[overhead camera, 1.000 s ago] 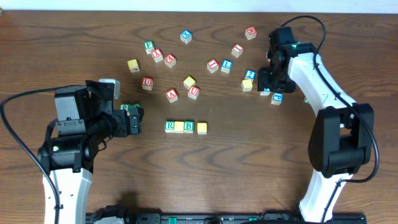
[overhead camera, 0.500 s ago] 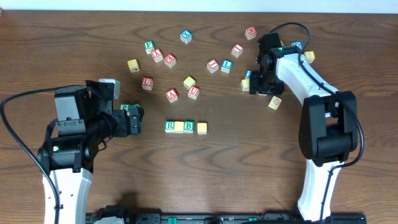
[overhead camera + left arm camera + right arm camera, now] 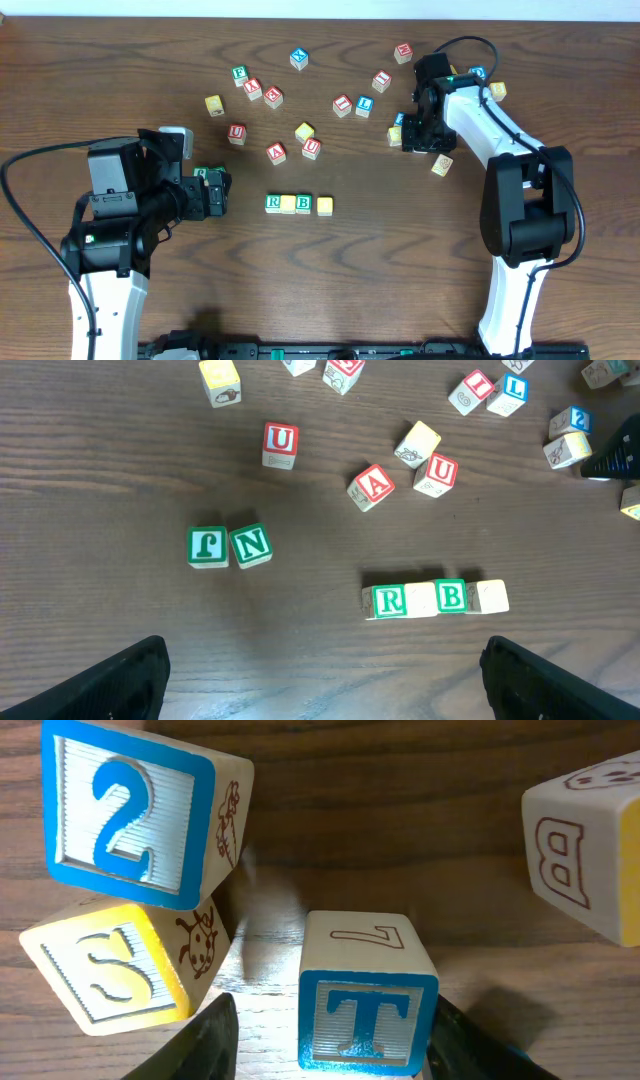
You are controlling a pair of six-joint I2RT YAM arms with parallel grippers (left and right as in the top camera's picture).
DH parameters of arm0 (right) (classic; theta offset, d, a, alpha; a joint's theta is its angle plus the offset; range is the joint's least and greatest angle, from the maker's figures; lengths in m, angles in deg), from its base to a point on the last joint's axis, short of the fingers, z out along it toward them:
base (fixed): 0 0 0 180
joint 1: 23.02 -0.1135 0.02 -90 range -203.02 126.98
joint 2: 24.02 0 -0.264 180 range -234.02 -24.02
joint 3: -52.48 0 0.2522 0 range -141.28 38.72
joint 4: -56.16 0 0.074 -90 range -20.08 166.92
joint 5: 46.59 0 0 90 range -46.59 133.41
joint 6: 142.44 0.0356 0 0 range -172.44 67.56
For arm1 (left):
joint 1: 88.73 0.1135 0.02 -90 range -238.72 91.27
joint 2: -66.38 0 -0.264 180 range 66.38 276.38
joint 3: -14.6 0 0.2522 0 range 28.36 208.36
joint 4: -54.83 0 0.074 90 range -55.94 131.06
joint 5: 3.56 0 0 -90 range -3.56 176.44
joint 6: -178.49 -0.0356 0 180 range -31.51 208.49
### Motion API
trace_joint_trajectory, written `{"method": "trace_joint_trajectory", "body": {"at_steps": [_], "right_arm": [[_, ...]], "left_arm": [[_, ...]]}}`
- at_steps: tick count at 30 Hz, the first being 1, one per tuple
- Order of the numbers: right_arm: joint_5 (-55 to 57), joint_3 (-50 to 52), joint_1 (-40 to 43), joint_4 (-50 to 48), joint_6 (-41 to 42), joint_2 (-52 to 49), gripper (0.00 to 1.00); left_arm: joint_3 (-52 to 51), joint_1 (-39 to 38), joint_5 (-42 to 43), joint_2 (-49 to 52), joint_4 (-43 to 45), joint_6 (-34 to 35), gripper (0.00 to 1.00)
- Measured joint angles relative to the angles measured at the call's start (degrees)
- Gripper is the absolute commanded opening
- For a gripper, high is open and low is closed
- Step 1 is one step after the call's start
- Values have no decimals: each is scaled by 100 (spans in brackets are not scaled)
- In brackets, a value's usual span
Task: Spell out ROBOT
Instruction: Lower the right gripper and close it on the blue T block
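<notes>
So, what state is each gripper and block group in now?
left gripper, open, holding nothing.
right gripper, open, fingers either side of the T block.
T block, sitting flat, not clamped.
2 block, tilted, up against the S block.
row of four blocks, touching, R and B legible.

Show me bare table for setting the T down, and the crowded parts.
Free: wood right of the row, past its end block, and in front of it. Crowded: around the T block, beside the 2 block and S block.

Blue-lettered T block (image 3: 367, 1010), yellow S block (image 3: 120, 970)
</notes>
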Motion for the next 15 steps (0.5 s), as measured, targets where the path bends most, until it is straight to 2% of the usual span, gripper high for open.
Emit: {"method": "trace_joint_trajectory", "body": {"at_steps": [13, 15], "right_arm": [[219, -2, 0, -149, 142, 0, 47], [245, -2, 0, -184, 160, 0, 43]], "left_arm": [[0, 0, 0, 0, 0, 0, 97], [0, 0, 0, 0, 0, 0, 97]]}}
